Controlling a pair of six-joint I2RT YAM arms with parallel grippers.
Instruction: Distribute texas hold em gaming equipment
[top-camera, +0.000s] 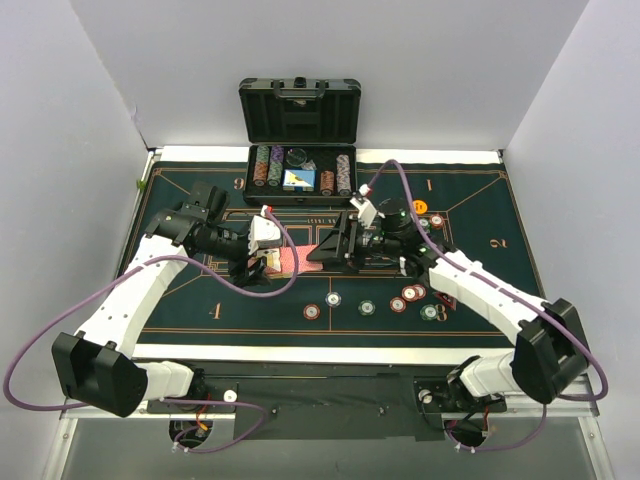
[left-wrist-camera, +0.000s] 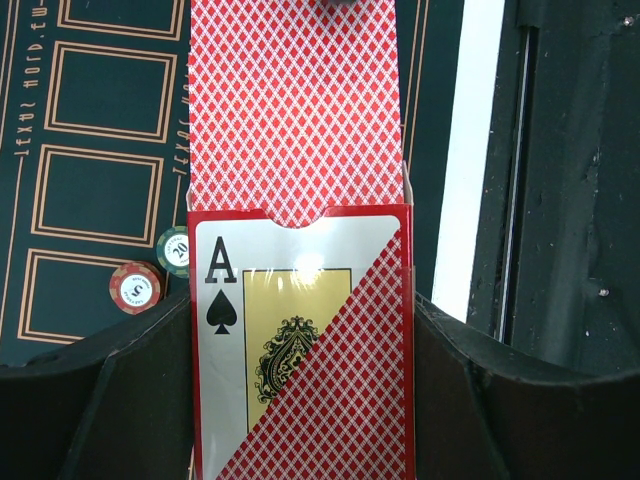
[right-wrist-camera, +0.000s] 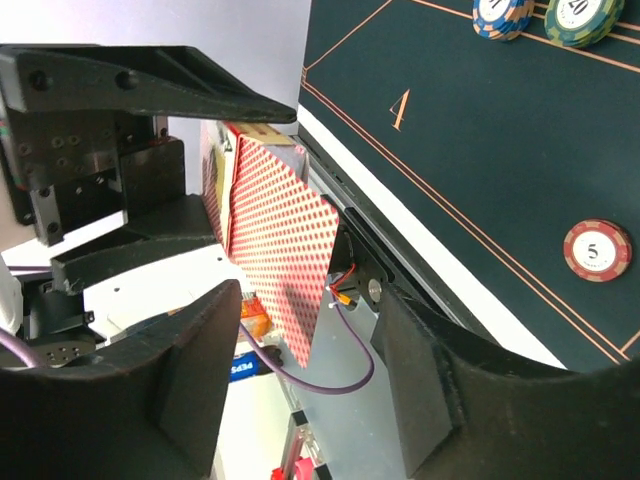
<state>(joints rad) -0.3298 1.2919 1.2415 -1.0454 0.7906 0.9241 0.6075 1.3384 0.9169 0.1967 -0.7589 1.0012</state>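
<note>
Card box (left-wrist-camera: 300, 350) held above the desk, on the near side of the black case (top-camera: 300, 110), left jaws pinching it; a red-backed card (left-wrist-camera: 295, 110) sticks out. Right jaws spread around that card (no contact visible). Risk: close off-centre and you'll buckle it, or drag several out.

The table top (top-camera: 180, 300) is dark green felt with orange lines. An open black case (top-camera: 300, 110) stands at its far edge. Nearer than the case lies a loose row of poker chips (top-camera: 367, 307). An orange disc (top-camera: 420, 208) and a red chip (top-camera: 437, 220) lie right of the case.
</note>
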